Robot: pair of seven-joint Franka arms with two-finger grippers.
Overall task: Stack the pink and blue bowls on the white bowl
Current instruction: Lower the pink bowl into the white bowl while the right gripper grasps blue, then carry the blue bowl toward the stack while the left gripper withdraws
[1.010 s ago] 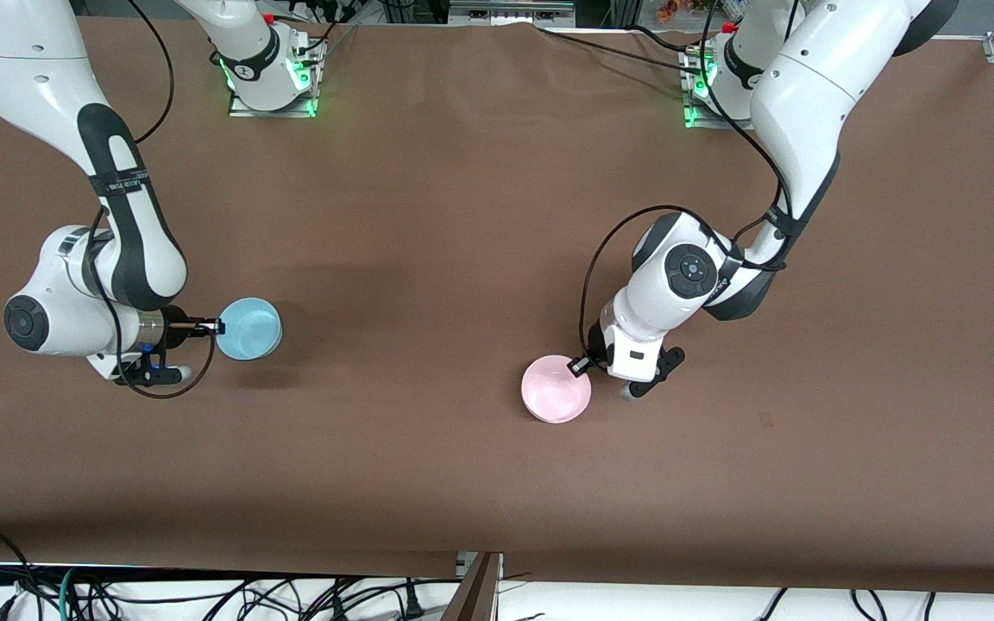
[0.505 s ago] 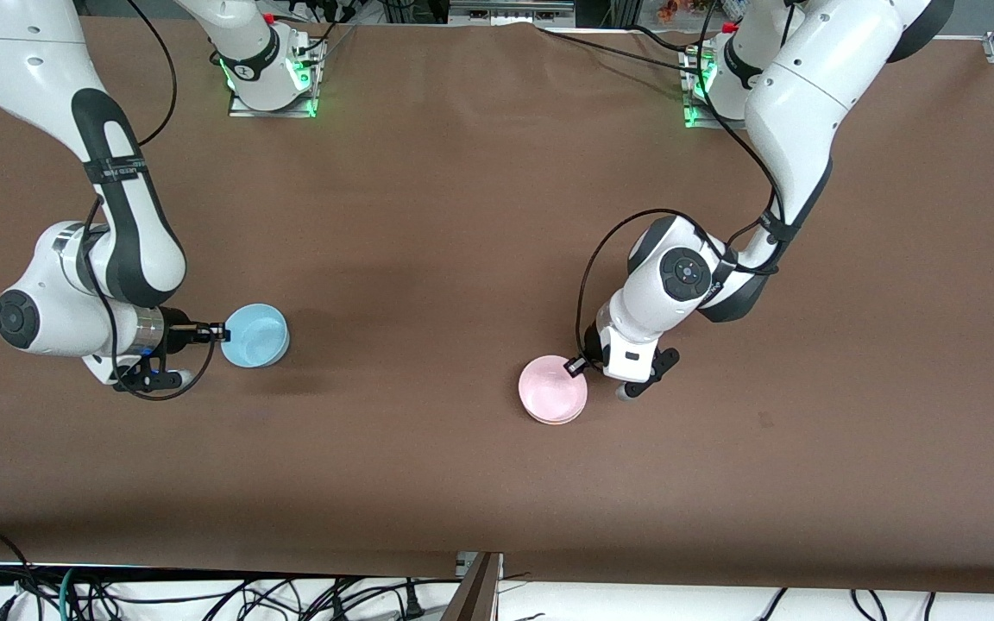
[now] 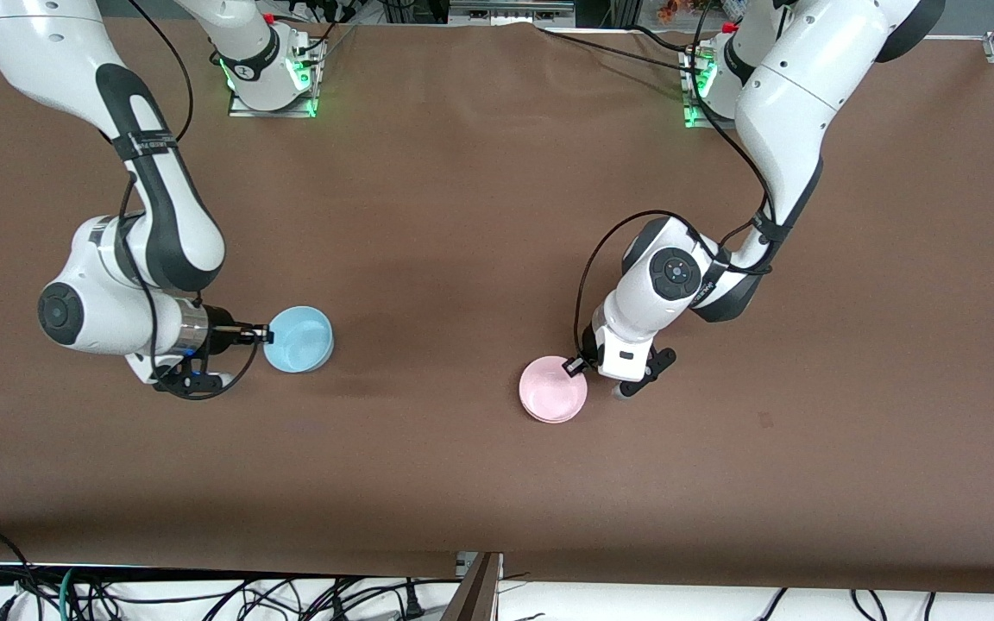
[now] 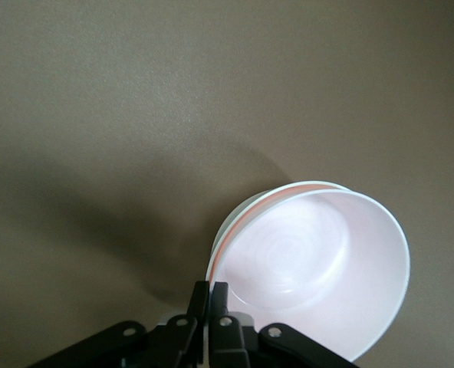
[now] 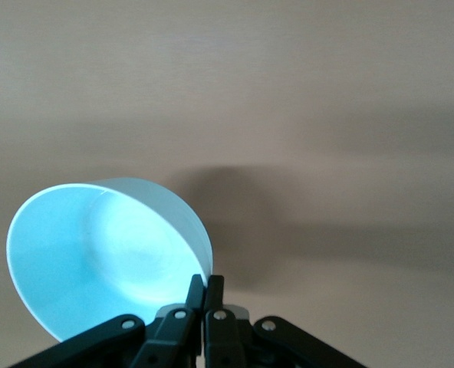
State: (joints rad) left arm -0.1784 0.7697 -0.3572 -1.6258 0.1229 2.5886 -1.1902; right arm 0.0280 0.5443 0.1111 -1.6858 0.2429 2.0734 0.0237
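My right gripper (image 3: 266, 335) is shut on the rim of the light blue bowl (image 3: 300, 338) and holds it tilted above the table toward the right arm's end. The bowl fills the near part of the right wrist view (image 5: 97, 253), with the gripper (image 5: 205, 287) on its rim. My left gripper (image 3: 575, 366) is shut on the rim of the pale pink bowl (image 3: 553, 390) near the table's middle. In the left wrist view the gripper (image 4: 209, 295) pinches the pink bowl (image 4: 311, 261), and a white rim (image 4: 228, 225) shows just outside it, as of the white bowl nested under it.
The brown table (image 3: 462, 216) lies bare between the two bowls. The arms' bases (image 3: 273, 78) stand along its farthest edge. Cables hang below the nearest edge (image 3: 290, 595).
My right arm has carried the blue bowl toward the table's middle. The left gripper and the pink bowl have stayed almost in place.
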